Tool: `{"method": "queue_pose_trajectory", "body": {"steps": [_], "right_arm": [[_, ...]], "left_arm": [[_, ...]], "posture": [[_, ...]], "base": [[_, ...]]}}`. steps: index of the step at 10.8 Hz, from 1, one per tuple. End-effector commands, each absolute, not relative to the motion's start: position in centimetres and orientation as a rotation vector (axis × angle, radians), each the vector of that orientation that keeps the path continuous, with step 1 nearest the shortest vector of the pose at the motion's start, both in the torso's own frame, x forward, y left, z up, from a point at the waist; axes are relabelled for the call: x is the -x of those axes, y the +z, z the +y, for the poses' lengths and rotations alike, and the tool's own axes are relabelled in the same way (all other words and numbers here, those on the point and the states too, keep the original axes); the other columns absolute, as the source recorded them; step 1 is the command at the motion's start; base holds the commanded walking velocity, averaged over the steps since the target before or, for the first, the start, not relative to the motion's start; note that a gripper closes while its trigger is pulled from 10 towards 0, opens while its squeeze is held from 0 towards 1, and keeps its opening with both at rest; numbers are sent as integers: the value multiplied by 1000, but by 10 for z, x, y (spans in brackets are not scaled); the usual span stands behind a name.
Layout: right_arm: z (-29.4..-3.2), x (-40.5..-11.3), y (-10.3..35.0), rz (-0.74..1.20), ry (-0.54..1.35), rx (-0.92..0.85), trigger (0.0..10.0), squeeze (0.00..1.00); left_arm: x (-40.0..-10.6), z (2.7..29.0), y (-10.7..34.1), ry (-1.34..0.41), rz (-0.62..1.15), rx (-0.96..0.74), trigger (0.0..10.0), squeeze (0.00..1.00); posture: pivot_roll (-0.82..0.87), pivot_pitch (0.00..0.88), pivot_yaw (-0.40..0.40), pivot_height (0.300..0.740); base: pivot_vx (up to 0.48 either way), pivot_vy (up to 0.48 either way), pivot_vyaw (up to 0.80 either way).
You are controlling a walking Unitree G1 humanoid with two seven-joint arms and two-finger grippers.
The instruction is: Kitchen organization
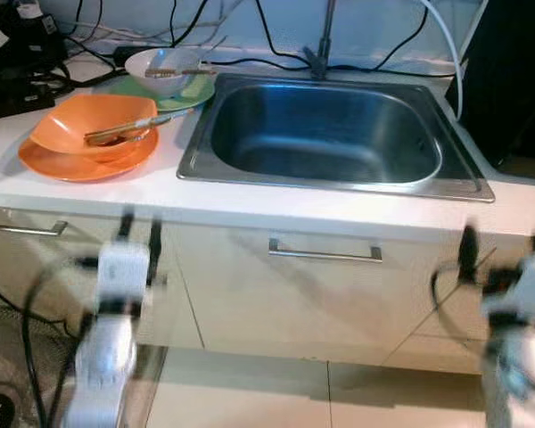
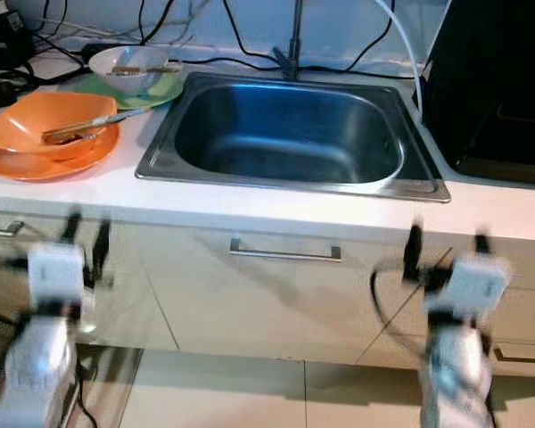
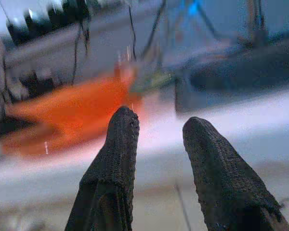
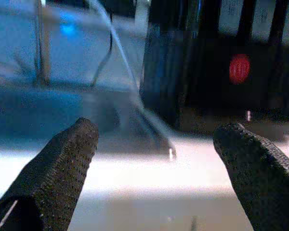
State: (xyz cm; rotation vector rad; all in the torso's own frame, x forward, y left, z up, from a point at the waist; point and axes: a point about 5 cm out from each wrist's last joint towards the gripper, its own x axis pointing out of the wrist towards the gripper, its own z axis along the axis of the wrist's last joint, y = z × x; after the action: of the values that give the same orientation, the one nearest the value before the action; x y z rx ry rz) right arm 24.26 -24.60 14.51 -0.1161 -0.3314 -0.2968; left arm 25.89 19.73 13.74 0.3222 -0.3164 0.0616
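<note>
We hold the left gripper (image 1: 139,227) and right gripper (image 2: 446,239) raised before the cabinet front, near of the counter (image 1: 250,201), both with jaws parted and empty. The orange bowl (image 1: 89,125), with utensil, sits on an orange plate (image 1: 71,165) left of the sink (image 1: 325,134); a white bowl (image 1: 160,69) on a green plate (image 1: 192,91) lies farther back.

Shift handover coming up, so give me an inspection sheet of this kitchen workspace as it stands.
Surface: white countertop with a steel sink set in it; the basin looks empty.
Job's things: orange bowl on an orange plate, a utensil lying across the bowl; white bowl on a green plate behind them.
Clutter: nothing seen in the sink.
Grippers: left gripper open, at the counter edge in front of the orange dishes; right gripper open, just above counter height to the right of the sink; both empty.
Cables: black cables along the back wall.
Surroundings: black appliance right of the sink; drawer handle below; tiled floor.
</note>
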Motion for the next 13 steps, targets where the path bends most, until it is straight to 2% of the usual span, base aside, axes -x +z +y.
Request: {"method": "queue_pose_trajectory", "body": {"steps": [1,2,3,4,6,9,12,13], "right_arm": [[-243,-246,160,-367,-280,114,10000,0],[-232,-260,176,-402,-230,83,10000,0],[-230,-263,177,-404,-221,76,10000,0],[-217,-281,176,-365,-162,51,10000,0],[-190,-308,181,-357,-72,-48,10000,0],[-154,-337,191,-355,44,-101,10000,0],[-140,-343,190,-345,82,-133,10000,0],[-139,-345,190,-345,80,-133,10000,0]], "left_arm": [[-262,193,148,51,-345,-338,10000,0],[-272,188,166,36,-397,-385,10000,0],[-273,187,168,33,-403,-394,10000,0],[-282,182,177,21,-413,-479,10000,0],[-292,179,176,-2,-383,-623,10000,0],[-312,179,179,19,-345,-748,10000,0],[-325,184,188,55,-336,-795,10000,0],[-327,179,187,23,-347,-703,10000,0]], "posture": [[142,56,-16,725],[146,44,-25,725],[146,44,-25,725],[156,30,-37,725],[170,18,-49,725],[196,0,-57,725],[206,0,-56,725],[201,0,-53,725]], "base": [[0,0,0],[0,0,0],[0,0,0],[0,0,0],[0,0,0],[0,0,0],[0,0,0],[0,0,0]]}}
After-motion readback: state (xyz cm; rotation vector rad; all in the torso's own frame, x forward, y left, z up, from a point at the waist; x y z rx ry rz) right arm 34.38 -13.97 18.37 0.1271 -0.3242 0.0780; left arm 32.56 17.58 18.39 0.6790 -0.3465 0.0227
